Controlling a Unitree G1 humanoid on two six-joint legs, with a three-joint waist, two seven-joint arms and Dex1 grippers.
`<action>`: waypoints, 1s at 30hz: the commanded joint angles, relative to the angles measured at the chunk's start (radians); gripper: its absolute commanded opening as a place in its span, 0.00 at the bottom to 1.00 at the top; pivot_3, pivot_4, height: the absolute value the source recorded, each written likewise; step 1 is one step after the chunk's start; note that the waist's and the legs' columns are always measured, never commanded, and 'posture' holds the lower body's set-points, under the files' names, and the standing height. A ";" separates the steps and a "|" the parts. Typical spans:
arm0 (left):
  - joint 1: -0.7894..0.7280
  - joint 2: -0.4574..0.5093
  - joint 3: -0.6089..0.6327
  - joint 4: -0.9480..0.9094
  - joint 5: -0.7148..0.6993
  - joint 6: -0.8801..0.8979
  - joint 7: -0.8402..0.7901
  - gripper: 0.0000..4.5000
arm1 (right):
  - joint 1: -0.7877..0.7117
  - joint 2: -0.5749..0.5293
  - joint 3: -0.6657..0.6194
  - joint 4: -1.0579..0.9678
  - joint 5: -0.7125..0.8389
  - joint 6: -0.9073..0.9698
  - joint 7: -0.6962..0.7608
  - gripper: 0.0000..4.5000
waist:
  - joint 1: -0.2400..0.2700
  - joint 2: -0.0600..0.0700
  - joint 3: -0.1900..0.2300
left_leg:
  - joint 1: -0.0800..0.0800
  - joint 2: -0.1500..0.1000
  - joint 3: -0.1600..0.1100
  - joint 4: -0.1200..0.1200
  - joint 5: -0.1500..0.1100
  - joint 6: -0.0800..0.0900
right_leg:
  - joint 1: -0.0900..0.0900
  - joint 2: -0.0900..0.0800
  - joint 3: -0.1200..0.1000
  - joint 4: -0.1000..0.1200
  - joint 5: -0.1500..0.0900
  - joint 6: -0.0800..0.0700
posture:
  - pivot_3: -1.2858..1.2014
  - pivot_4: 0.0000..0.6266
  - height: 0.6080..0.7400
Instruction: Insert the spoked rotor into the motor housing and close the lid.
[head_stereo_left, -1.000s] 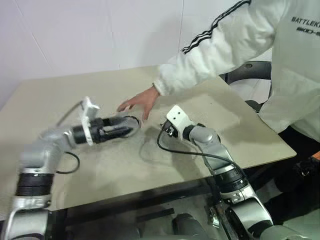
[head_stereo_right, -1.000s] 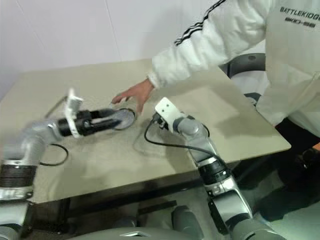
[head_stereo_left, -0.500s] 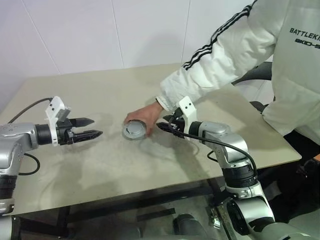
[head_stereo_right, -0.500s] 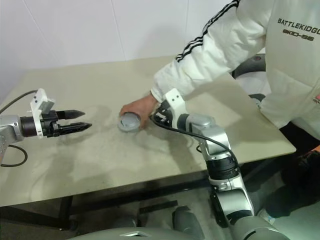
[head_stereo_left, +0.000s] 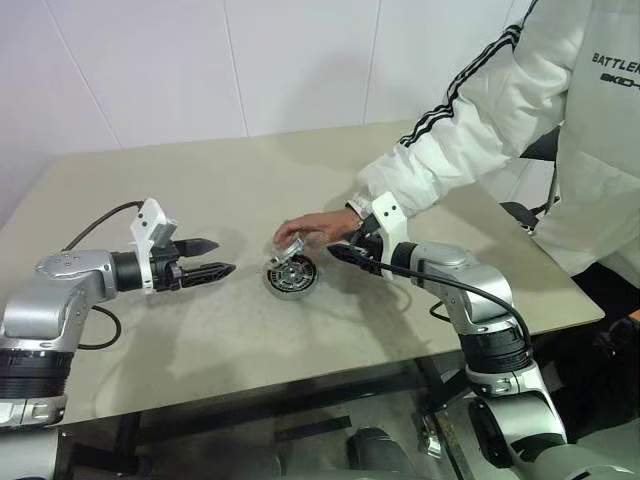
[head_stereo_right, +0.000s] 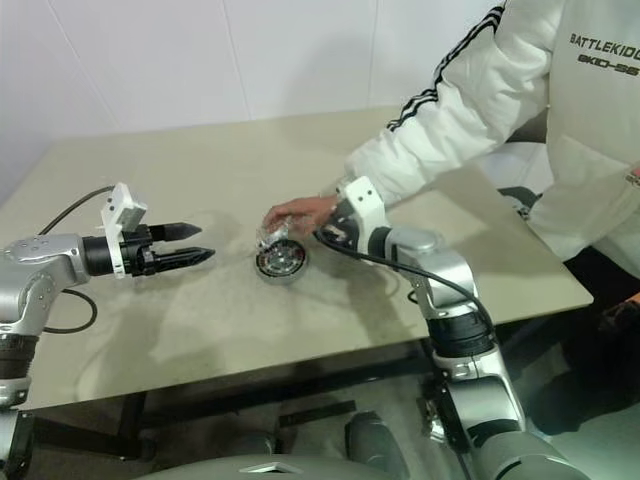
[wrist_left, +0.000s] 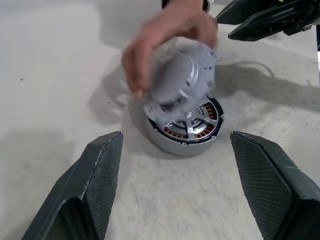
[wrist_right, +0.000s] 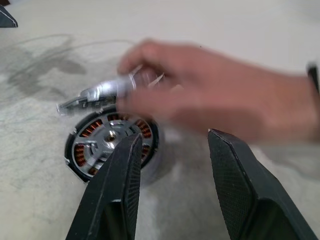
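Note:
The motor housing stands open on the table, a ring of copper windings showing inside it. A silver spoked piece, seemingly the spoked rotor, sits in its middle. A person's hand holds the lid tilted just above the housing. My left gripper is open to the left of the housing, apart from it and pointing at it. My right gripper is open on the housing's right, close under the person's wrist, with nothing between its fingers.
The person in a white jacket stands at the right of the table and reaches across its middle. Cables run from both wrists over the table. The table's front edge is near my arms.
The head view has barely shifted. Half a second ago the lid sat on the housing under the person's hand; now the hand holds it tilted above the open housing. Both grippers remain open.

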 joint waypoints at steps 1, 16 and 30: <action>-0.037 -0.002 -0.001 0.023 0.012 -0.032 -0.013 0.81 | -0.008 -0.004 -0.018 -0.051 0.028 0.003 -0.019 0.48 | -0.001 0.000 0.000 | 0.000 0.000 0.000 0.000 0.000 0.000 | 0.000 0.000 0.000 0.000 0.000 0.000 | 0.52 0.00 1.00; -0.067 -0.012 -0.013 0.113 0.046 -0.084 -0.061 0.81 | 0.021 -0.039 -0.006 -0.103 0.086 0.043 -0.020 0.48 | 0.000 0.000 0.000 | 0.000 0.000 0.000 0.000 0.000 0.000 | 0.000 0.000 0.000 0.000 0.000 0.000 | 0.52 0.00 1.00; -0.031 -0.069 -0.015 0.088 0.051 -0.110 -0.035 0.81 | -0.191 -0.320 0.439 0.082 -0.320 -0.701 0.263 0.48 | -0.001 0.000 0.000 | 0.001 0.000 0.001 0.001 0.000 0.000 | 0.001 0.000 0.000 0.000 0.000 0.001 | 0.52 0.00 1.00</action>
